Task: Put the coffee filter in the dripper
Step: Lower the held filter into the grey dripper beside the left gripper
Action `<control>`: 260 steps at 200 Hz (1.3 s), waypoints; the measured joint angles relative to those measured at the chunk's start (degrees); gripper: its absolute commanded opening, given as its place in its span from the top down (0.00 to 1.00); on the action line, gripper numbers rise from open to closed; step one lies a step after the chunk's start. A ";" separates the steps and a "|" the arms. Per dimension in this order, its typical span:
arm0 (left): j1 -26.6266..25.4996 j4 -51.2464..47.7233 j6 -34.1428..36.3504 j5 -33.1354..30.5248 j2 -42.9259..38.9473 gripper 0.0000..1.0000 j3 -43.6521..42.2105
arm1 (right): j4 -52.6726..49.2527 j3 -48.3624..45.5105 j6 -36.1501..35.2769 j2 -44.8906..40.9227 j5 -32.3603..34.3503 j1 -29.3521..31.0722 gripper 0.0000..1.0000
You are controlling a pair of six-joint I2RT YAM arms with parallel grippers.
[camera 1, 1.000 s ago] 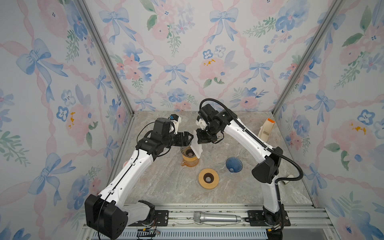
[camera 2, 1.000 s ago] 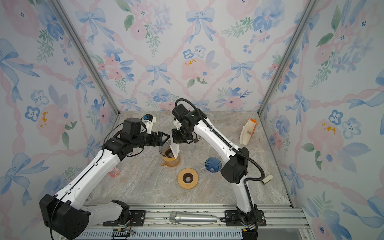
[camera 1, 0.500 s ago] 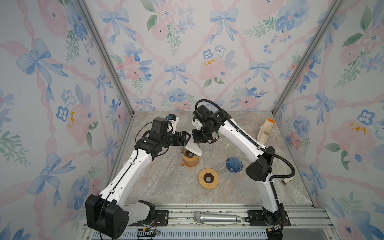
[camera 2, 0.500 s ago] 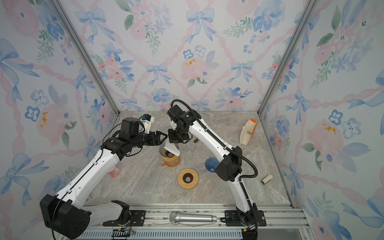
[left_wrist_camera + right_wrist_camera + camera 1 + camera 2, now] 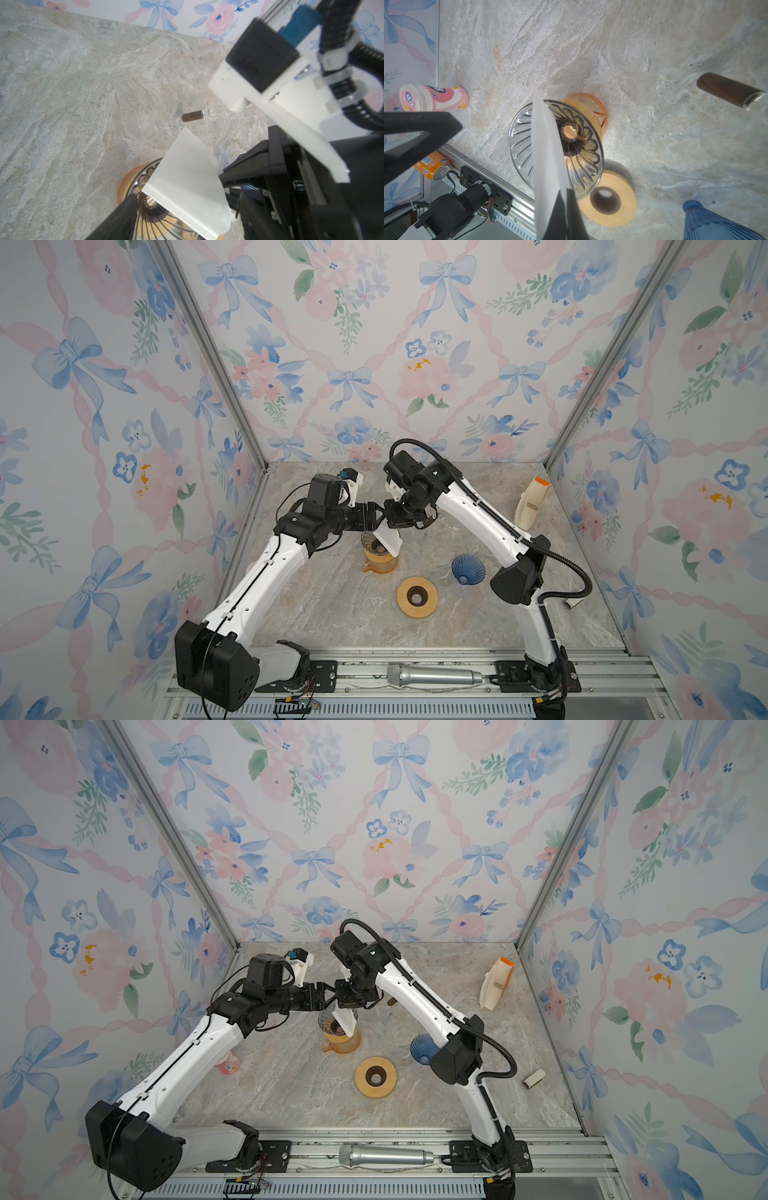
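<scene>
A white paper coffee filter [image 5: 388, 541] [image 5: 345, 1020] hangs folded flat from my right gripper [image 5: 390, 529] [image 5: 345, 1009], which is shut on its upper edge. Its lower tip dips over the clear ribbed glass dripper [image 5: 371, 545] [image 5: 328, 1023] that sits on an orange glass carafe [image 5: 380, 565]. In the right wrist view the filter [image 5: 548, 155] crosses the dripper [image 5: 583, 145] edge-on, pinched at my right gripper [image 5: 563, 199]. My left gripper [image 5: 376, 516] [image 5: 326, 994] stands open just left of the filter. In the left wrist view the filter [image 5: 187, 178] lies between its spread fingers [image 5: 116, 222], above the dripper [image 5: 149, 214].
A wooden ring [image 5: 417, 597] and a blue dripper [image 5: 467, 568] lie right of the carafe. A brown-handled glass piece [image 5: 193, 116] lies behind. A cream dispenser [image 5: 532, 506] stands at the right wall, a pink bottle [image 5: 227, 1065] at the left. A microphone [image 5: 434, 675] rests on the front rail.
My right gripper has carried the filter slightly left over the dripper, closer to the left gripper. The left arm has hardly moved, and its fingers have narrowed a little.
</scene>
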 measured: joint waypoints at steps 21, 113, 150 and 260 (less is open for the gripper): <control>-0.26 -0.20 -0.39 -0.04 0.76 0.23 0.13 | 0.09 0.00 0.81 -0.15 0.17 0.24 0.98; -0.39 -0.22 -1.46 -1.57 2.01 0.35 -0.11 | 7.56 -8.48 3.54 -6.05 -1.44 0.17 0.96; -0.11 -0.31 -1.49 -2.69 2.01 0.41 -0.94 | 10.10 -11.58 4.28 -7.37 -2.91 0.13 0.94; 0.42 -3.32 -0.55 -6.34 2.19 0.53 -1.44 | 11.26 -13.90 4.15 -7.43 -3.08 0.02 0.82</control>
